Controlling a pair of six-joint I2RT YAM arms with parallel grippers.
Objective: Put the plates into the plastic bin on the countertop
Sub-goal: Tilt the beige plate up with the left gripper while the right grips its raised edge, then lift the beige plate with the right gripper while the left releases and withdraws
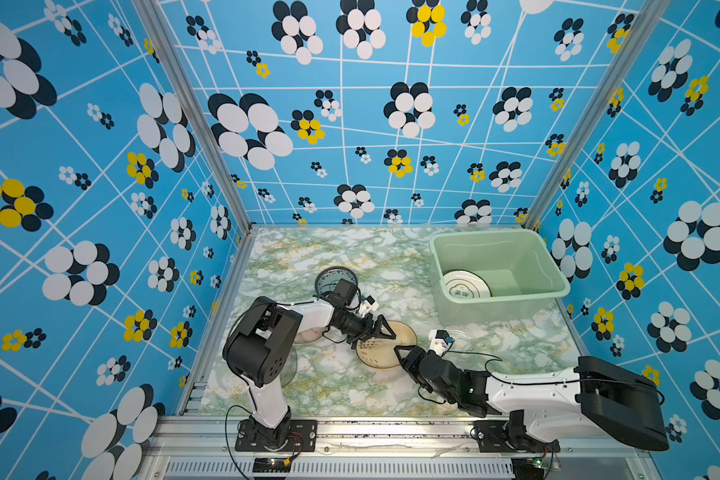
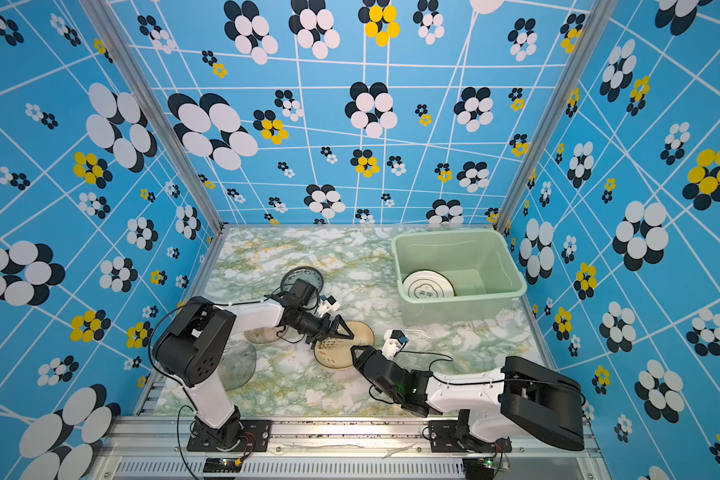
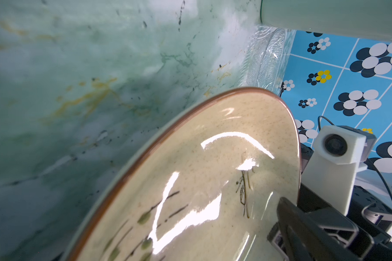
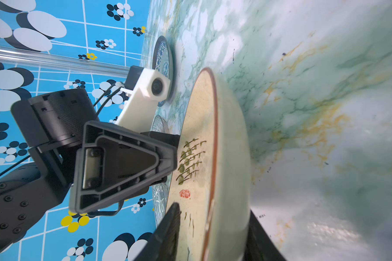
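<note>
Beige, plant-drawn, a plate is found at the middle of the desk, its rim straddled by the right hand; whether it is clamped cannot be told. The left hand is held wide open at its far edge. A white plate is seen in the bin.

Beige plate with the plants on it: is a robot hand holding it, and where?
The right gripper has its jaws straddling the beige plate at its rim, one above, one below. Whether they pinch it yet cannot be told. The left gripper is open.

Both top views overhead, wrist views close, sharing beige plate
</note>
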